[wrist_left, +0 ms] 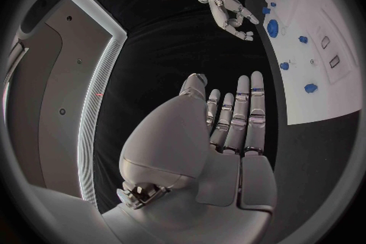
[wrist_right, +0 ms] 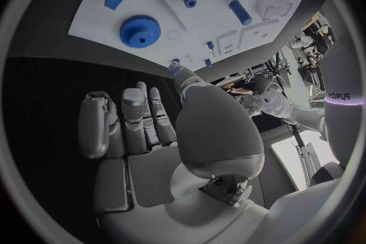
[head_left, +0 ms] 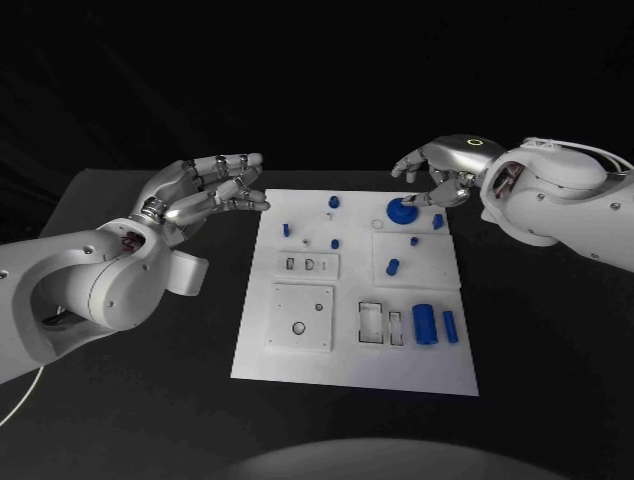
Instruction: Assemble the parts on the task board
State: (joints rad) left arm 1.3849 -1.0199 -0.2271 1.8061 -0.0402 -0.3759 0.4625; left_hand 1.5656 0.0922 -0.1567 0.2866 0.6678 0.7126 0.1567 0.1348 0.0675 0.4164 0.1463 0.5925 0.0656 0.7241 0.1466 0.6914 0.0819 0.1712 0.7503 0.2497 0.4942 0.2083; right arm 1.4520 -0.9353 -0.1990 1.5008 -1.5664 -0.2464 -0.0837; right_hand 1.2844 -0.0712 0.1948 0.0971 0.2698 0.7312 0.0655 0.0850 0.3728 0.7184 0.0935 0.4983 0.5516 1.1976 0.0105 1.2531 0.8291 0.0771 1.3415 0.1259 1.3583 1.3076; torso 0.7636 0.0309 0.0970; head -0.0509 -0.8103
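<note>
The white task board (head_left: pixel 353 370) lies in the middle of the black table. A blue gear (head_left: pixel 401 209) sits near its far right corner, with several small blue parts around it, such as a peg (head_left: pixel 394 266) and a stud (head_left: pixel 335 201). A thick blue cylinder (head_left: pixel 425 323) and a thin one (head_left: pixel 450 325) lie on the near right. My right hand (head_left: pixel 440 170) hovers just beyond the gear (wrist_right: pixel 140 30), its fingers (wrist_right: pixel 133 119) apart and holding nothing. My left hand (head_left: pixel 209 190) hangs off the board's far left corner, fingers (wrist_left: pixel 243 116) spread, empty.
The board carries recessed pockets: a small double slot (head_left: pixel 310 264), a square plate with a hole (head_left: pixel 301 318) and two narrow frames (head_left: pixel 379 322). Bare black table (head_left: pixel 144 400) lies on both sides of the board. The left wrist view shows the right hand (wrist_left: pixel 232 12) over the board's (wrist_left: pixel 320 91) far edge.
</note>
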